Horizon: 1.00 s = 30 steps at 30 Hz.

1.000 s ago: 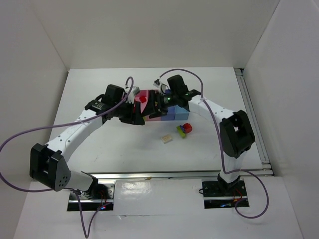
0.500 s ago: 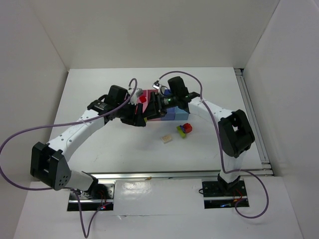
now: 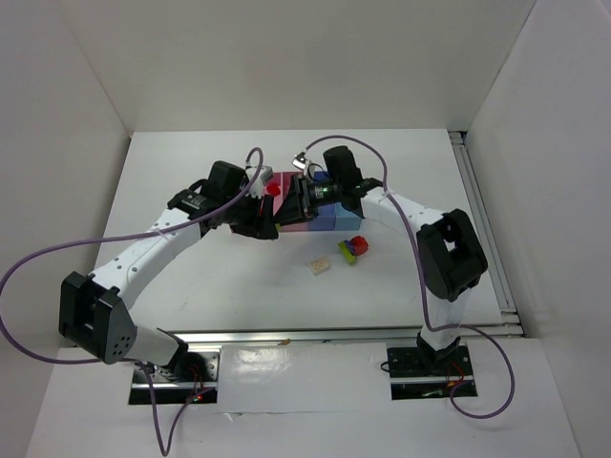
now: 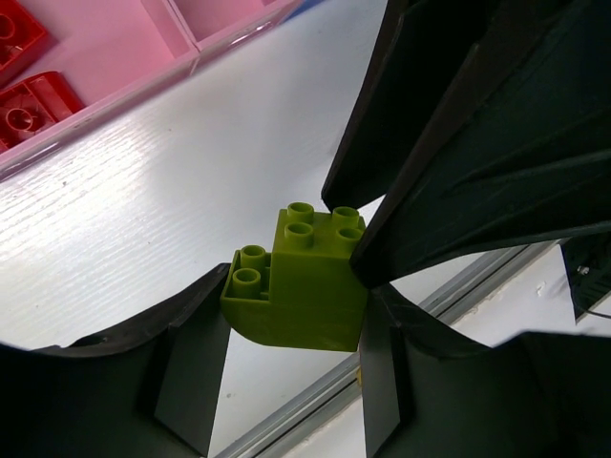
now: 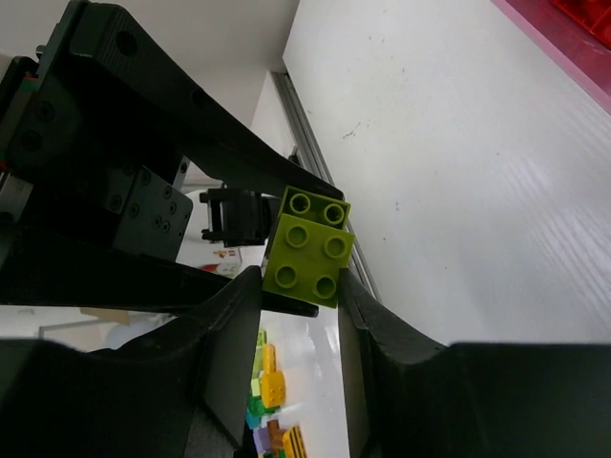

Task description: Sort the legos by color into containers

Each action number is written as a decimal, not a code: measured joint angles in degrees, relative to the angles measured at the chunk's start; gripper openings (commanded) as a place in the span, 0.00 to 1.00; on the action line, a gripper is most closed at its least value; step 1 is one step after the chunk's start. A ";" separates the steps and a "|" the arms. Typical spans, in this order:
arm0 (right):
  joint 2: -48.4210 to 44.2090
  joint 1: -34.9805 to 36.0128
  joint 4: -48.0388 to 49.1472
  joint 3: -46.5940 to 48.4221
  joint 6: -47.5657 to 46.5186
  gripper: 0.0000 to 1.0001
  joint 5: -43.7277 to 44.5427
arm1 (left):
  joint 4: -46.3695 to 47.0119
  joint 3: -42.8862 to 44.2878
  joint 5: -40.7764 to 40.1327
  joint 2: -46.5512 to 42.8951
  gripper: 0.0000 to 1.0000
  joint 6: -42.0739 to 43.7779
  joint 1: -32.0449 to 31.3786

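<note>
A lime green lego point(image 4: 301, 286) hangs above the table with both grippers on it. My left gripper point(image 4: 291, 313) is shut on its lower sides. My right gripper point(image 5: 298, 284) is shut on the same lego point(image 5: 307, 250) from the opposite direction, its black fingers point(image 4: 449, 143) filling the left wrist view. In the top view the two grippers, left point(image 3: 264, 225) and right point(image 3: 294, 206), meet just in front of the containers, and they hide the lego. The pink bin point(image 3: 289, 226) holds a red brick point(image 3: 275, 190); two red bricks point(image 4: 33, 100) show in the pink bin point(image 4: 115, 38). A blue bin point(image 3: 334, 220) adjoins it.
A cream brick point(image 3: 320, 266) and a red-and-green clump point(image 3: 352, 248) lie on the white table in front of the bins. A metal rail point(image 3: 482, 229) runs along the table's right edge. White walls close in the left, back and right.
My right gripper has closed onto the lime green lego that my left gripper holds. Both arms shifted only slightly.
</note>
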 measured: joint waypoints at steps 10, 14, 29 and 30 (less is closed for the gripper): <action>-0.63 -3.67 5.51 -3.41 5.14 0.37 -1.84 | 4.28 0.00 -1.40 0.85 0.00 -0.46 -1.05; -1.14 -4.31 6.47 -3.58 5.66 0.34 -1.95 | 5.66 0.00 -1.33 0.85 0.00 -0.46 -1.14; -1.92 -5.73 5.64 -6.54 6.69 0.80 -5.68 | 7.52 -0.02 -5.86 0.85 0.00 -0.42 0.59; -1.92 -5.73 5.64 -6.54 6.69 0.80 -5.77 | 7.61 -0.02 -5.79 0.85 0.00 -0.42 0.59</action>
